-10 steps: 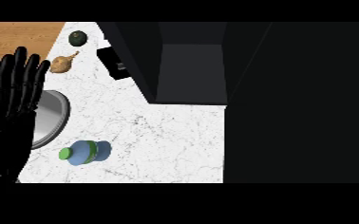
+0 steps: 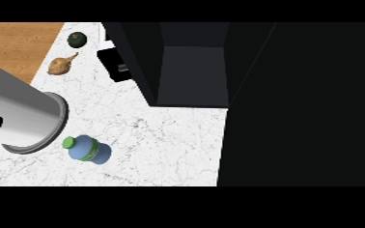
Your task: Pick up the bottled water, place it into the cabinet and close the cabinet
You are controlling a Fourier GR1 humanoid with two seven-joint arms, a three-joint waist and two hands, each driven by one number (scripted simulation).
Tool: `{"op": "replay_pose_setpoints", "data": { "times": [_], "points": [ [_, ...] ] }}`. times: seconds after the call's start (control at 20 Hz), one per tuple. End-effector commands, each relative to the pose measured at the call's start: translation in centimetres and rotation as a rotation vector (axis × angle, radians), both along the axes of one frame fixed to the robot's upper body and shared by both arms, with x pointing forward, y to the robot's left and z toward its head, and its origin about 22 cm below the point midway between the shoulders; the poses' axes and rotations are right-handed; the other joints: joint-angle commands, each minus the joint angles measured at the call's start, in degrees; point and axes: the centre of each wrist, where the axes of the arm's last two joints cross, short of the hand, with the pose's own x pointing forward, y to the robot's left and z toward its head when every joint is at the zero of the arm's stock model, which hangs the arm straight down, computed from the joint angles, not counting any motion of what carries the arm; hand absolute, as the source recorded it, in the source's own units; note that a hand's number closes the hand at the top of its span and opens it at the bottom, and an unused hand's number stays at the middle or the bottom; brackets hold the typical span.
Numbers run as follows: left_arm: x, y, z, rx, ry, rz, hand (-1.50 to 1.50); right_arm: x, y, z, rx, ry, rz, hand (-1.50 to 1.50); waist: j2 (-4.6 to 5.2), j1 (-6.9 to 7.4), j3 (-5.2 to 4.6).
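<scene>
The bottled water (image 2: 90, 149), blue with a green cap (image 2: 69, 142), rests on the white marble counter (image 2: 164, 145) at lower left. Nothing touches it. The dark cabinet (image 2: 192, 72) stands open at the back centre, and its inside looks bare. A grey object (image 2: 25, 116) with a rimmed end fills the left edge, just up and left of the bottle. Neither hand shows in the head view.
A brown onion-like item (image 2: 63, 64) and a dark green round fruit (image 2: 77, 39) lie at the back left near a wooden surface (image 2: 25, 41). A small black panel (image 2: 116, 65) juts out by the cabinet's left side. A large black mass (image 2: 292, 106) covers the right.
The left hand, held fingers-up at the left edge before, has gone out of view. More of the grey object now shows there. The bottle has turned a little.
</scene>
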Motion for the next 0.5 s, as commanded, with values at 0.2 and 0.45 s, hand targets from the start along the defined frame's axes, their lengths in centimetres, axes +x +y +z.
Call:
{"op": "replay_pose_setpoints", "data": {
  "times": [0.2,0.45],
  "points": [
    [-6.0,1.8,0.9,-0.111,0.036,-0.023,-1.50,-4.3,2.2,2.8,0.032,0.021,0.087,-1.50,0.11,-0.80,-0.06],
    [-8.4,1.4,-0.5,-0.109,0.075,-0.011,-1.50,-4.3,3.0,3.2,0.009,0.033,0.108,-1.50,0.15,-0.62,-0.04]
  ]
}}
